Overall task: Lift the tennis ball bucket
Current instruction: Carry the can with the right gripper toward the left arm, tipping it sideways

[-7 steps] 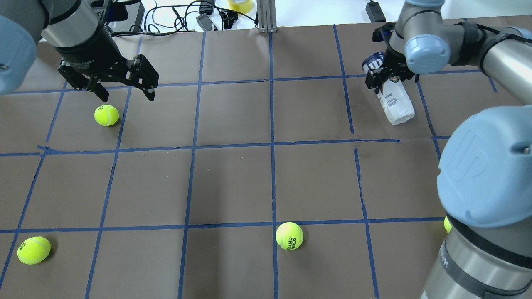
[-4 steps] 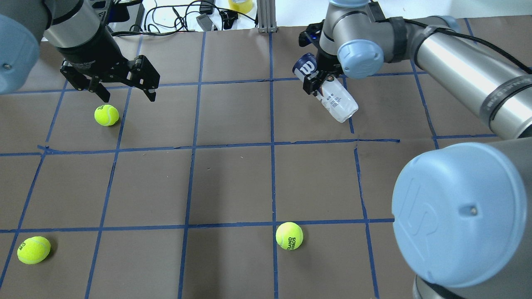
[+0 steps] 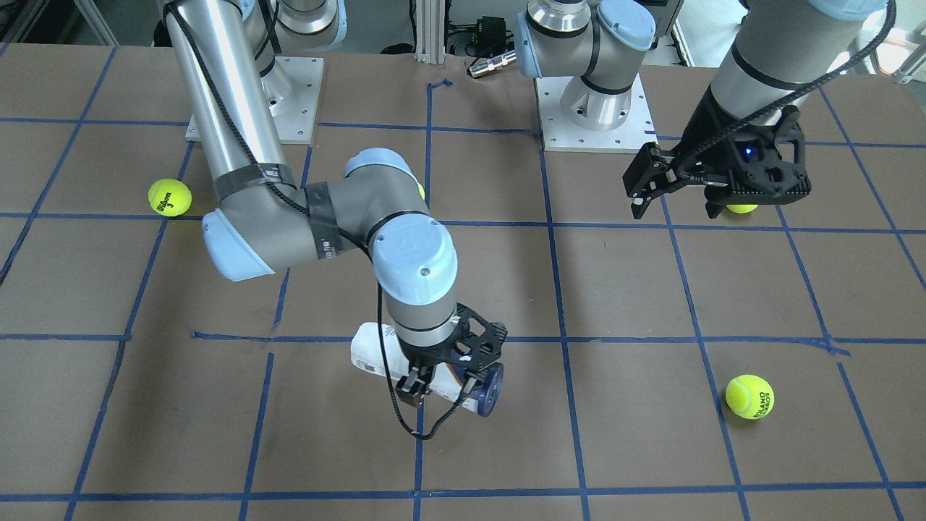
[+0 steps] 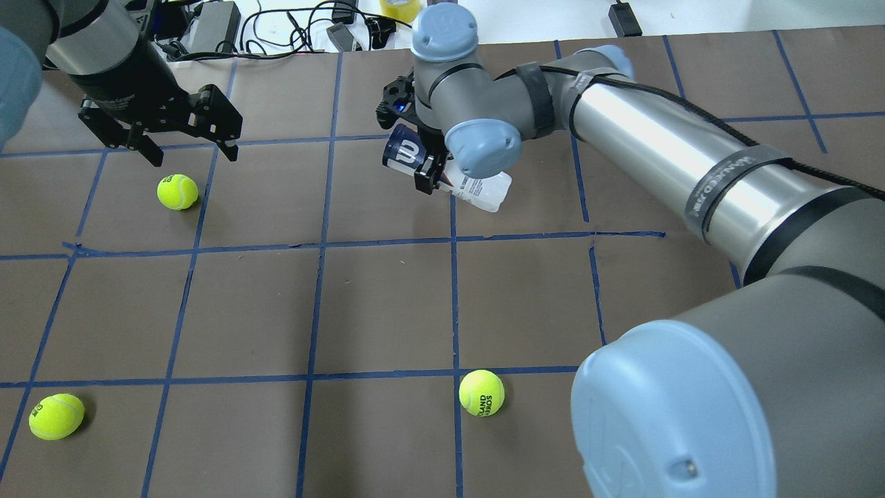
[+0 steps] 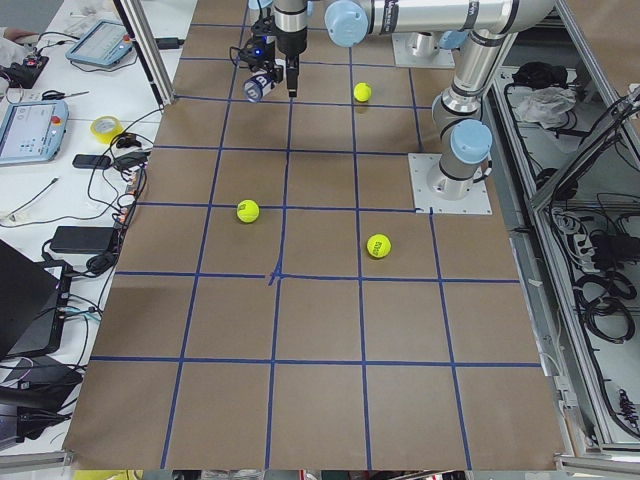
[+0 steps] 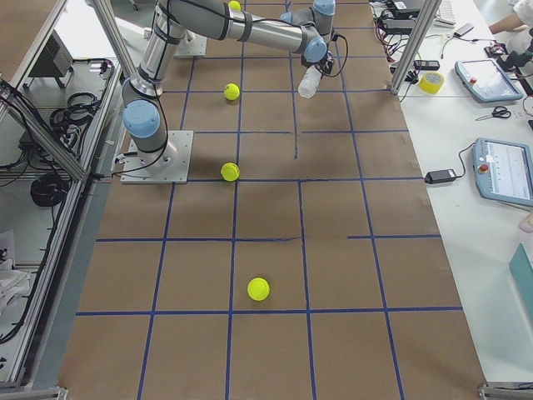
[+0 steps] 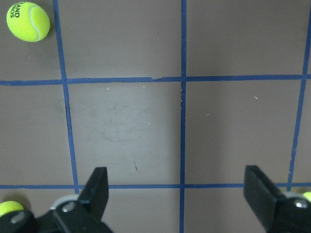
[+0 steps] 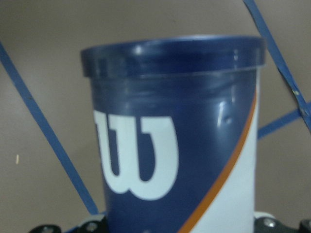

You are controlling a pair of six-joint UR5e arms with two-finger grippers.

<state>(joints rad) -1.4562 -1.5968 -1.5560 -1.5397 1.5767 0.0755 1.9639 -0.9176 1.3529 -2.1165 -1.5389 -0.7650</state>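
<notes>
The tennis ball bucket (image 4: 477,189) is a slim can with a white label and a navy end with a white "W". My right gripper (image 4: 425,164) is shut on it near the navy end and holds it roughly on its side above the brown table, near the far middle. It shows in the front view (image 3: 370,353) under my right gripper (image 3: 441,383) and fills the right wrist view (image 8: 180,136). My left gripper (image 4: 192,152) is open and empty above the far left, beside a loose tennis ball (image 4: 177,191). The left wrist view shows its open fingers (image 7: 97,187).
Loose tennis balls lie at the near middle (image 4: 481,393) and near left (image 4: 56,416). Another ball (image 3: 170,197) lies near the right arm's base. Blue tape lines grid the table. Cables and a tape roll (image 4: 399,7) lie beyond the far edge.
My right arm has carried the can leftward along the far side, from the right part of the table to the middle. My left gripper has shifted slightly left, still open.
</notes>
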